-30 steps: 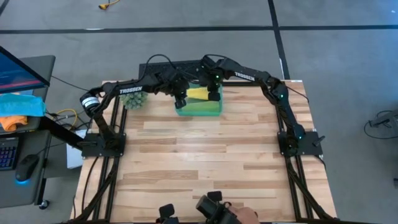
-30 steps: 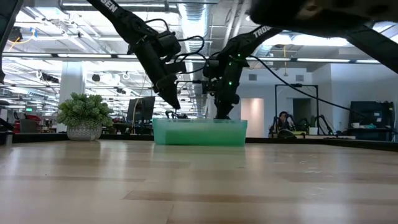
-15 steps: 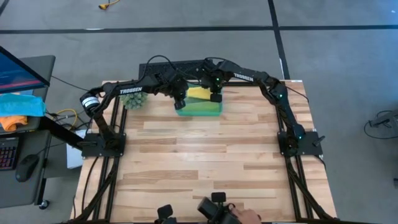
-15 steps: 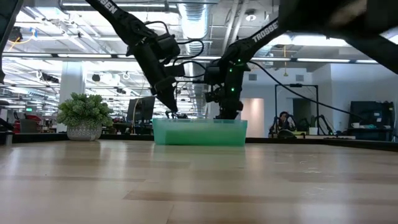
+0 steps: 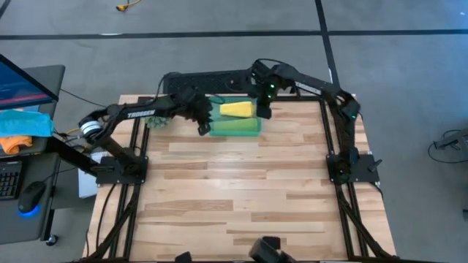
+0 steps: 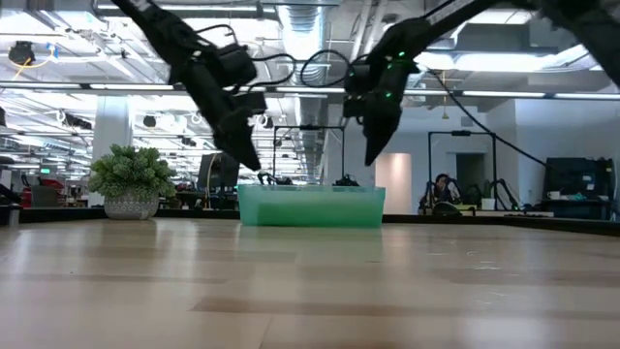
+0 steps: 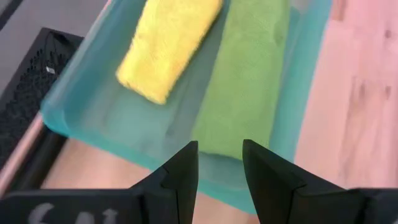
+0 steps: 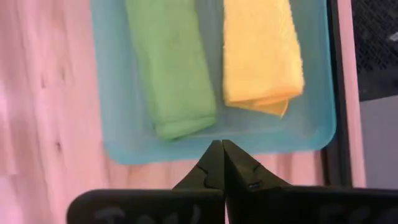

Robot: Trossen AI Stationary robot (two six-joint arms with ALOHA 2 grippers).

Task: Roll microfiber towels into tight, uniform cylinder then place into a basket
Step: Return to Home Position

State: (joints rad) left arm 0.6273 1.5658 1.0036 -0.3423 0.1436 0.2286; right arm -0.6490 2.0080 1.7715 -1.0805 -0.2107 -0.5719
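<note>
The teal basket (image 5: 252, 132) stands near the table's far edge. Two rolled microfiber towels lie in it side by side: the yellow one (image 5: 236, 109) on the far side, the lime green one (image 5: 235, 126) on the near side. My left gripper (image 7: 219, 165) hovers open just off the basket's left end, with nothing between its fingers. My right gripper (image 8: 221, 155) is shut and empty, raised above the basket's right end. In the low view both grippers, left (image 6: 250, 163) and right (image 6: 370, 155), hang clear above the basket (image 6: 310, 206).
A green spiky plant ball (image 5: 156, 117) sits left of the basket, under my left arm. A black strip (image 5: 205, 79) runs along the table's far edge. Blue and orange cloths (image 5: 22, 128) lie on a desk off the table's left. Bare wood stretches toward the near edge.
Both grippers have drawn away from the basket. My left gripper has moved toward the table's left edge, off the basket's left end. My right gripper has risen and gone toward the right, off the yellow towel, which stays lying in the basket.
</note>
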